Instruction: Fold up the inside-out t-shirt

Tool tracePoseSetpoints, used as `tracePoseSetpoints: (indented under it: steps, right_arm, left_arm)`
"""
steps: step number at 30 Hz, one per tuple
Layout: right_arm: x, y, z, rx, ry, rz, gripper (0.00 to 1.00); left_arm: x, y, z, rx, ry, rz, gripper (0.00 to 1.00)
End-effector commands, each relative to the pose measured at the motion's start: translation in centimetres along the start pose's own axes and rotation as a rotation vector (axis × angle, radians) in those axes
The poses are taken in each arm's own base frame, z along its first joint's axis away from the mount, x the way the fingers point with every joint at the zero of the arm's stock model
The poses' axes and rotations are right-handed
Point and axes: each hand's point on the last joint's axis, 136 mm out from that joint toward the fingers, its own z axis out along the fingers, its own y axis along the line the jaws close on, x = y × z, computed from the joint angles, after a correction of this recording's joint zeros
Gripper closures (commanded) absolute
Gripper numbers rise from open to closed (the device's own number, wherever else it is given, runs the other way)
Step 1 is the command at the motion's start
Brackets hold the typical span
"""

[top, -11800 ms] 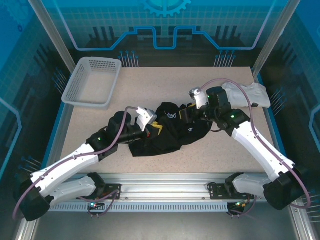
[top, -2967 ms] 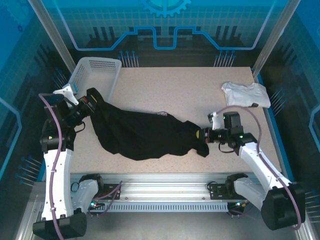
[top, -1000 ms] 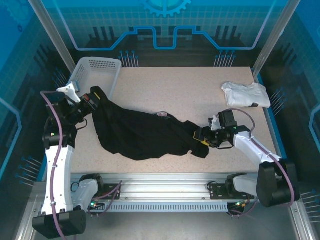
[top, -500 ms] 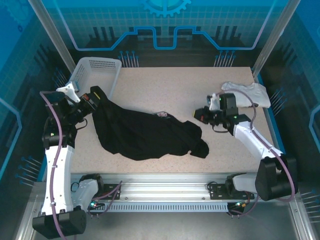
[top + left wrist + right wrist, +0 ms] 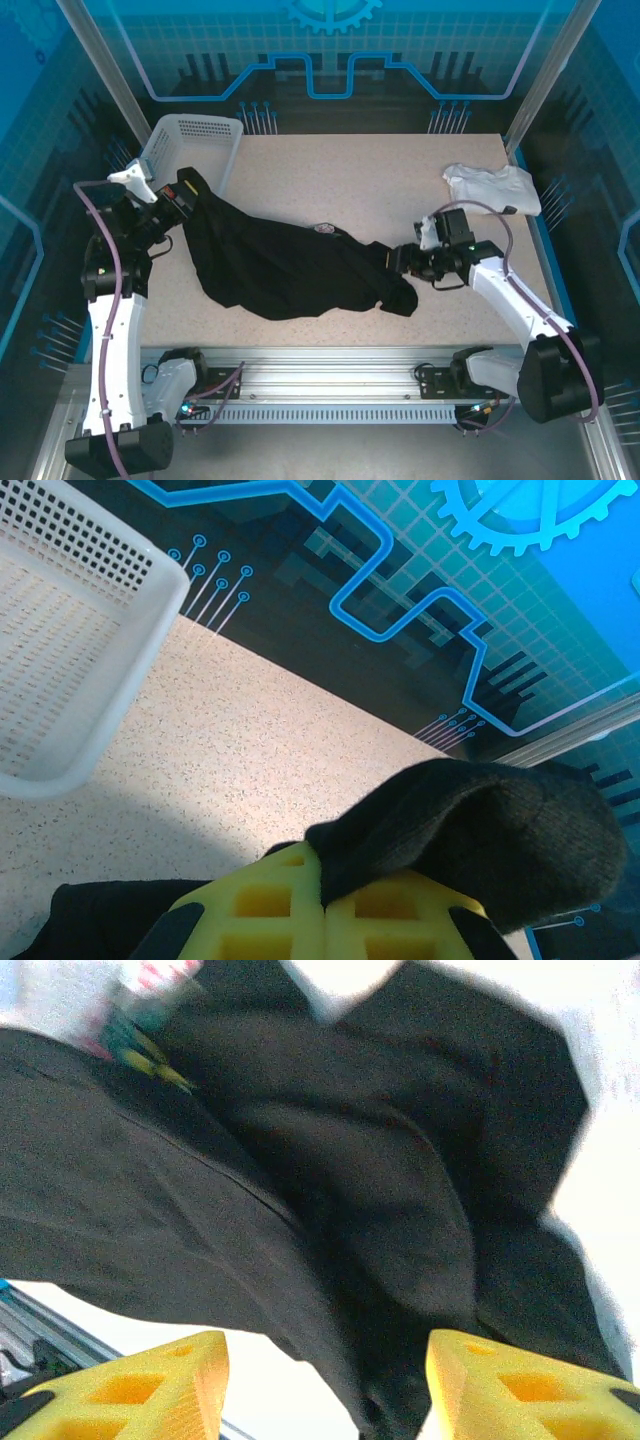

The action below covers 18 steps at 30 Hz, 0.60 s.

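On the speckled beige table (image 5: 380, 180), left gripper (image 5: 325, 920) pinches the black t-shirt (image 5: 290, 270); right gripper (image 5: 325, 1370) gapes.

A: What are the 2 arms like?
B: The left arm (image 5: 105, 360) and right arm (image 5: 510, 300) both wear white shells over black joints, with a purple cable (image 5: 480, 205) looping along each.
A: And the pincers?
B: The left pincer (image 5: 322, 900) and right pincer (image 5: 322, 1360) have yellow fingers (image 5: 150, 1385) with square cut-outs.

The right pincer (image 5: 398, 260), lifted clear of the cloth half a second ago, is on its way back to the right end of the black t-shirt (image 5: 290, 265), jaws parted over the bunched fabric
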Motion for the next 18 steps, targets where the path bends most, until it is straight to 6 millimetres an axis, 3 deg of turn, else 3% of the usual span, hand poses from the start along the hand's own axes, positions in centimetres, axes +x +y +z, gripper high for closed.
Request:
tracePoseSetpoints:
  steps: [1,6,9,12,15,18]
  right_arm:
    - [1.6,-0.4,1.2,-0.016,0.057,0.044,0.43]
    - [1.9,-0.5,3.0,-0.058,0.081,0.082,0.5]
    - [1.4,-0.2,3.3,-0.08,0.067,0.087,0.65]
    - [-0.1,0.5,2.5,-0.091,0.008,0.057,0.87]
    - [-3.1,2.8,1.1,-0.151,-0.105,-0.021,0.99]
    - [-6.9,7.7,-1.5,-0.288,-0.209,-0.105,1.0]
  left_arm:
    - [-0.4,-0.2,0.2,0.03,-0.014,-0.013,1.0]
    - [-0.2,-0.1,0.2,0.028,-0.01,-0.011,1.0]
    - [-0.2,-0.1,0.2,0.027,-0.01,-0.01,1.0]
    - [-0.2,-0.1,0.2,0.027,-0.012,-0.009,1.0]
    - [-0.4,-0.2,0.3,0.03,-0.018,-0.014,1.0]
    - [-0.9,-0.6,0.2,0.04,-0.028,-0.022,1.0]
